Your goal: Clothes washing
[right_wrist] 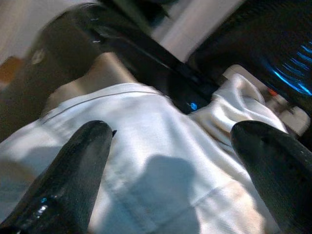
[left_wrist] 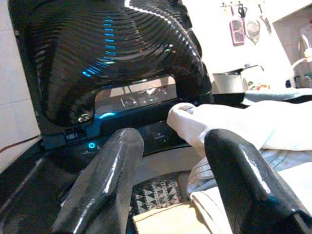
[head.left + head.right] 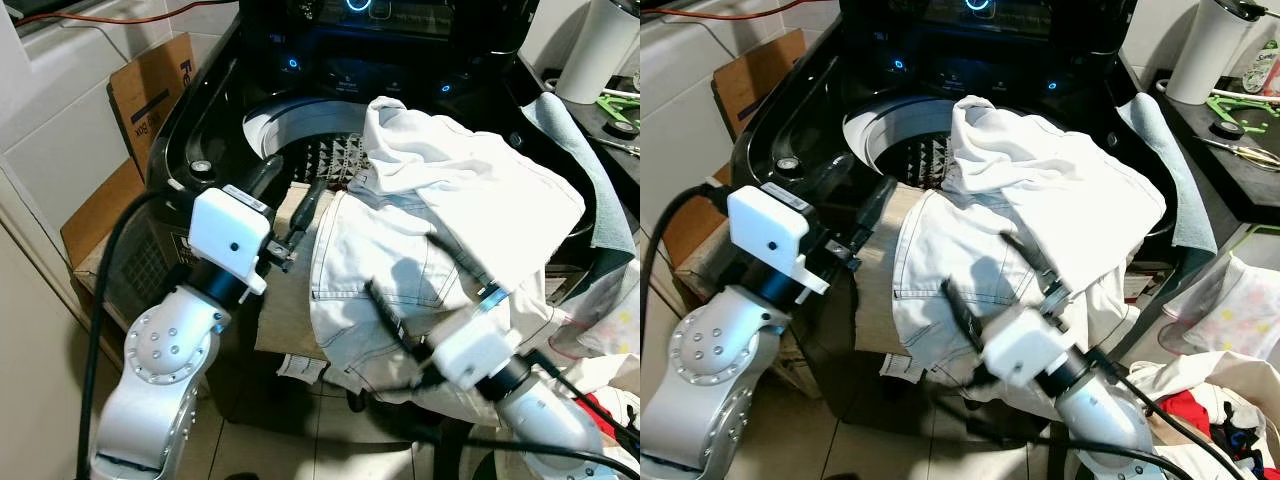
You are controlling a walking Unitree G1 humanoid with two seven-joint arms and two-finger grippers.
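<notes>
My right gripper [image 3: 415,305] spread, empty, over white jeans [image 3: 365,260] | jeans draped on washer [image 3: 200,120] rim | my left gripper [image 3: 290,215] released beside them

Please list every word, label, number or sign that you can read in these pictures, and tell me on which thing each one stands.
Nothing can be read with certainty.
Cardboard box beside the washing machine: dark printed letters, seen at an angle, not legible.
Washing machine control panel: glowing blue lights and faint markings, too small and blurred.
White tag under the white clothes: print too small.
</notes>
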